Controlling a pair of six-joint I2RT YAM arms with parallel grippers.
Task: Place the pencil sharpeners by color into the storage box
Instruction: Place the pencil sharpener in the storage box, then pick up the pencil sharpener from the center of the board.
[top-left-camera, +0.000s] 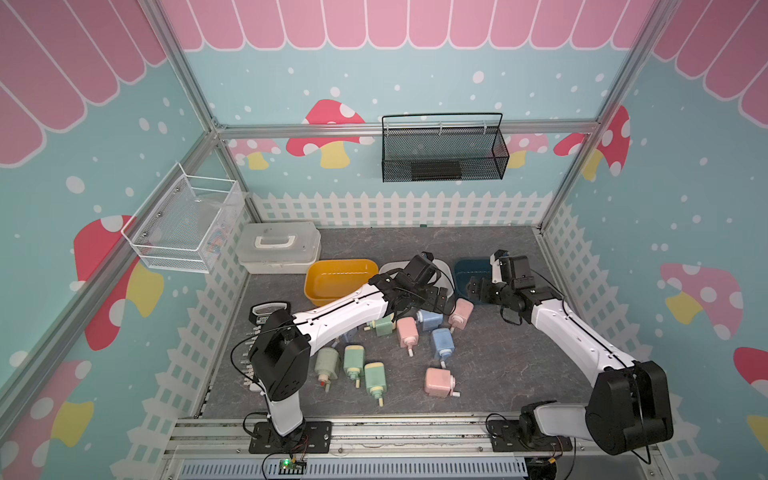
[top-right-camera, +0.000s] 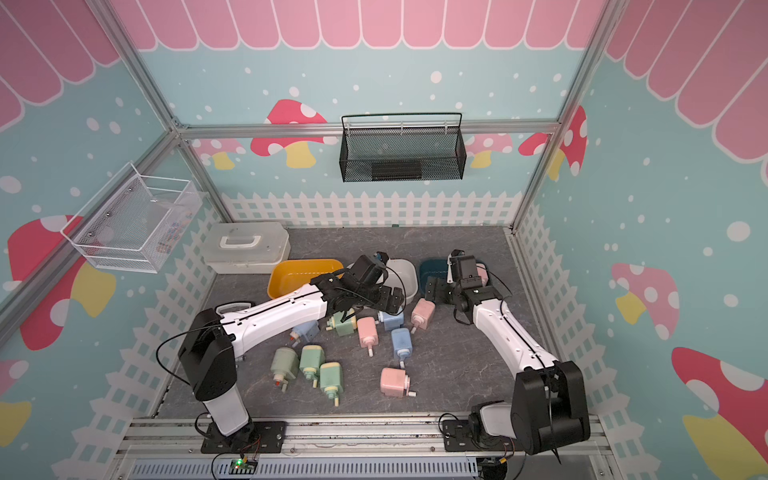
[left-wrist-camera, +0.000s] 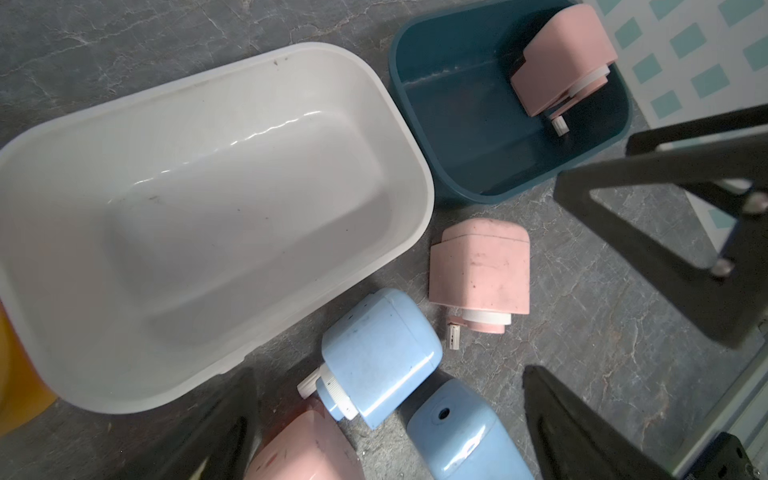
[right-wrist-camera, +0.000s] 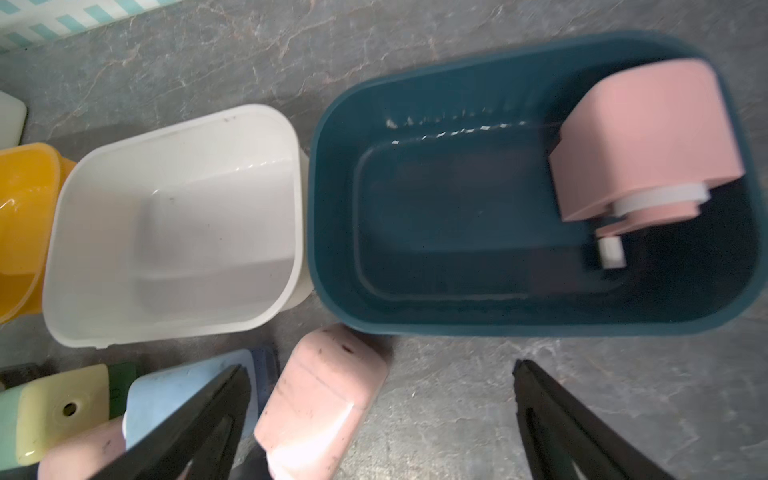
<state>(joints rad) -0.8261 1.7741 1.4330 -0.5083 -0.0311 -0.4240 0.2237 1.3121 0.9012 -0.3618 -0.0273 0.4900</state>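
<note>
Pink, blue and green pencil sharpeners lie scattered on the grey table, among them a pink one (top-left-camera: 461, 311), a blue one (top-left-camera: 430, 319) and three green ones (top-left-camera: 354, 360). Yellow (top-left-camera: 340, 262), white (left-wrist-camera: 249, 62) and dark blue (right-wrist-camera: 457, 54) storage boxes stand in a row behind them. One pink sharpener (right-wrist-camera: 648, 141) lies inside the dark blue box. My left gripper (top-left-camera: 440, 299) hovers open over two blue sharpeners (left-wrist-camera: 378, 353), holding nothing. My right gripper (top-left-camera: 478, 291) is open in front of the blue box, above a pink sharpener (right-wrist-camera: 324, 399), holding nothing.
A white lidded case with a handle (top-left-camera: 278, 247) sits at the back left. A black-and-white tool (top-left-camera: 266, 313) lies by the left wall. A black mesh basket (top-left-camera: 442, 153) hangs on the back wall, a white wire basket (top-left-camera: 183, 220) on the left wall.
</note>
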